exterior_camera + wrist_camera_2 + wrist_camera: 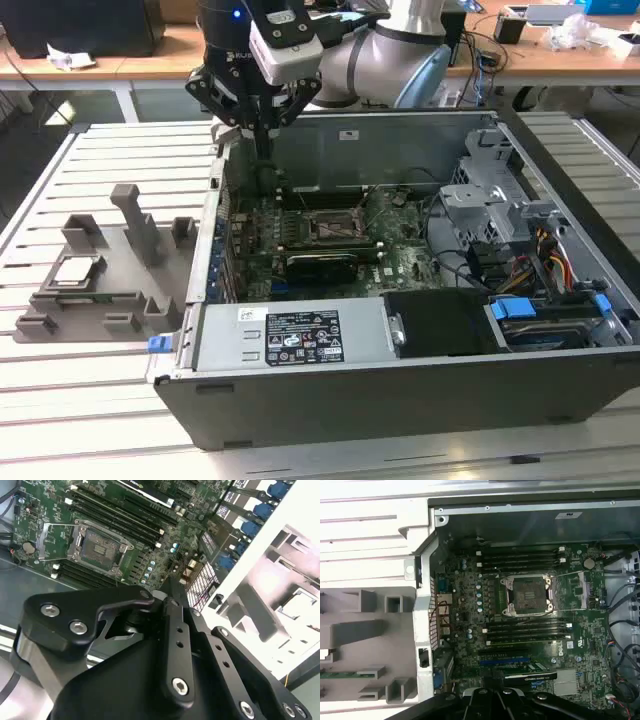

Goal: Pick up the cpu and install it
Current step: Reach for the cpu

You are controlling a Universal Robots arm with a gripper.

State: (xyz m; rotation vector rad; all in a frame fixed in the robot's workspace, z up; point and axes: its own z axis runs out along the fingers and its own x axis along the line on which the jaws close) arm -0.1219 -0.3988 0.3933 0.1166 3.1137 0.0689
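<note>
**CPU in tray, arm over open case**

Near edge of the white slatted counter (90,400): an open grey metal computer case (400,400) lying on its side. Inside, nearest first: a silver boxy power supply (290,337) with a label, then the green motherboard (400,262) with its dark square metal-framed socket (325,228) uncovered and unfilled. A grey metal drive cage (490,200) sits at the exterior view's right.

Beside the case, at the exterior view's left, is a grey plastic holder tray (120,290). The cpu (76,270), a small flat square chip with a shiny silver top, lies flat in the tray, well apart from the socket.

Farther back, the black gripper (262,155) points straight down at the case's far wall. Its jaws are together with nothing between them. The silver arm (400,50) reaches in from the far side. The socket (529,596) is also seen from above in the first wrist view.
</note>
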